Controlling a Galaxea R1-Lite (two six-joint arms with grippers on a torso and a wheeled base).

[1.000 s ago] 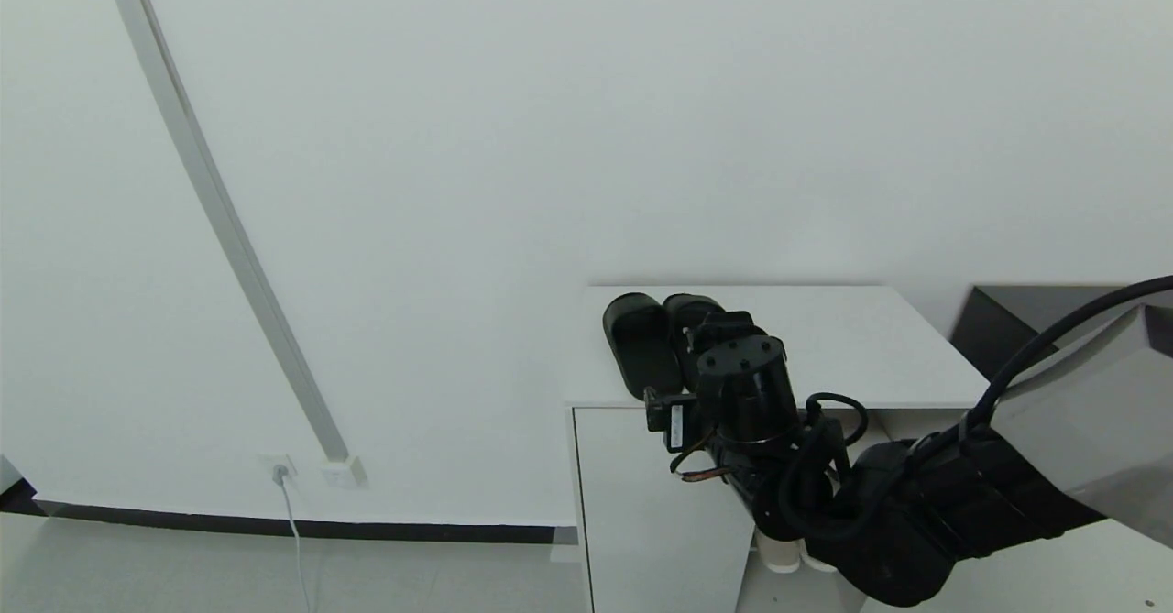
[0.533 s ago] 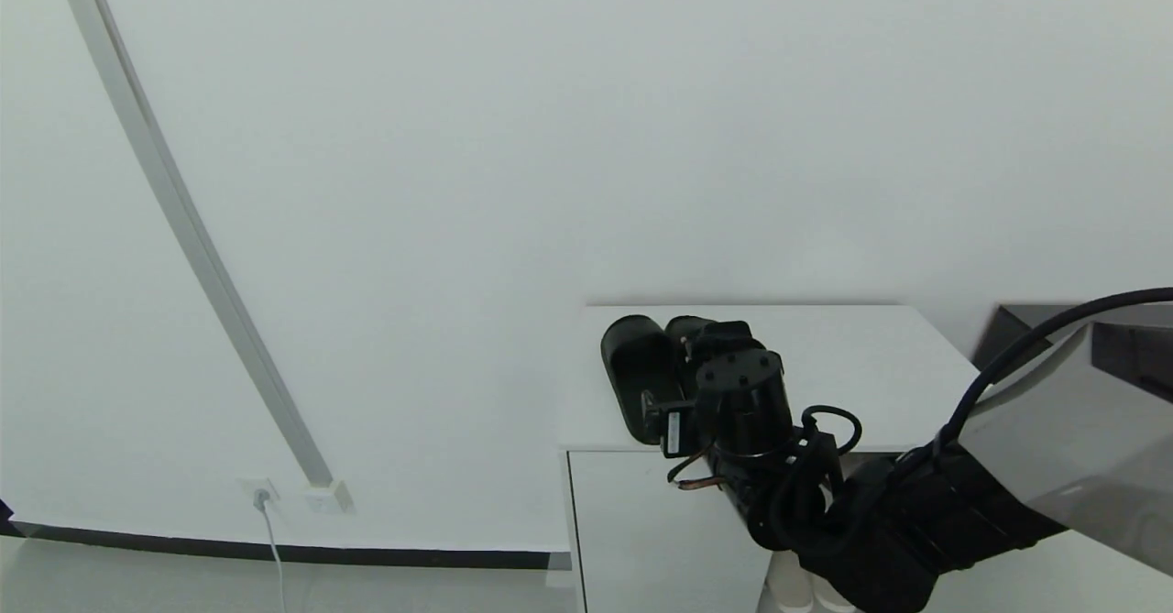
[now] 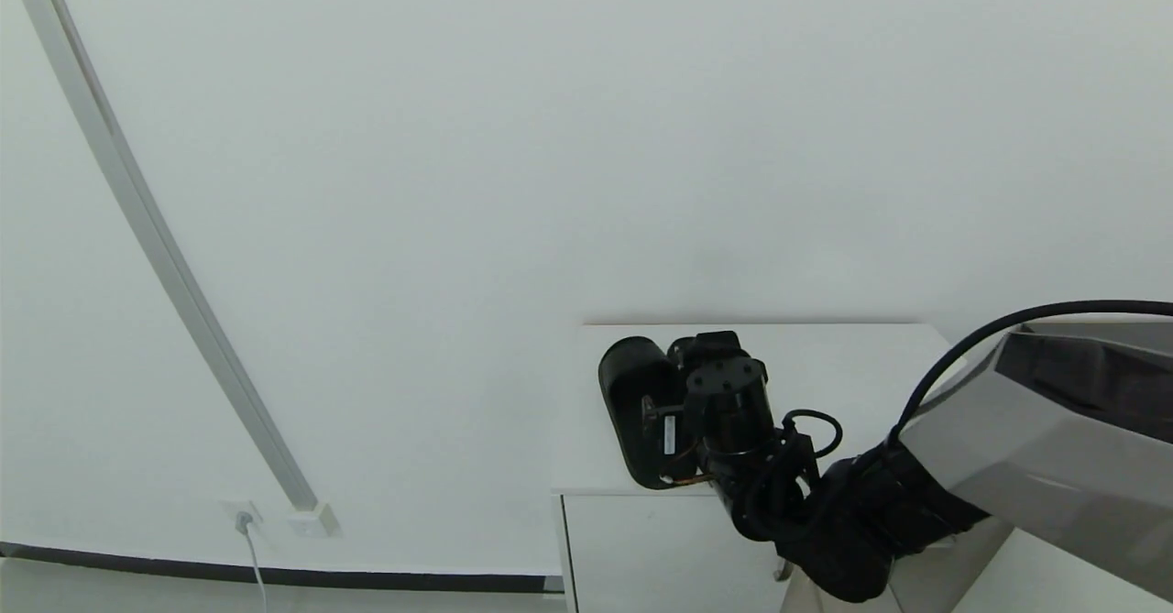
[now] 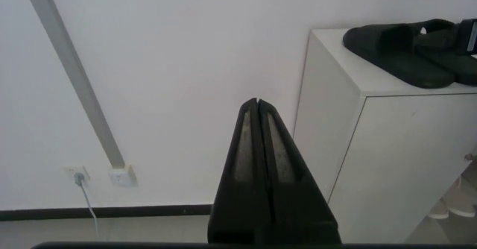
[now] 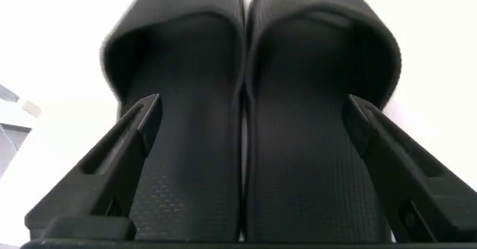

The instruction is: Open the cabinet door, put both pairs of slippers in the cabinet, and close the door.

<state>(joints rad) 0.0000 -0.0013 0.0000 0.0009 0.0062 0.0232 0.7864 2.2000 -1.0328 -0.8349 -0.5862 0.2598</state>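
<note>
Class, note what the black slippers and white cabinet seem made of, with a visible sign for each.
Black slippers: probably moulded foam or rubber, matt; fine dotted texture on the footbeds.
White cabinet: likely painted or laminated board, smooth; flat, even panels.

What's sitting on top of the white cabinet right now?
A pair of black slippers lies side by side on the cabinet, near its left edge, with the open right gripper straddling both. In the head view the right arm covers most of the slipper nearer it.
</note>
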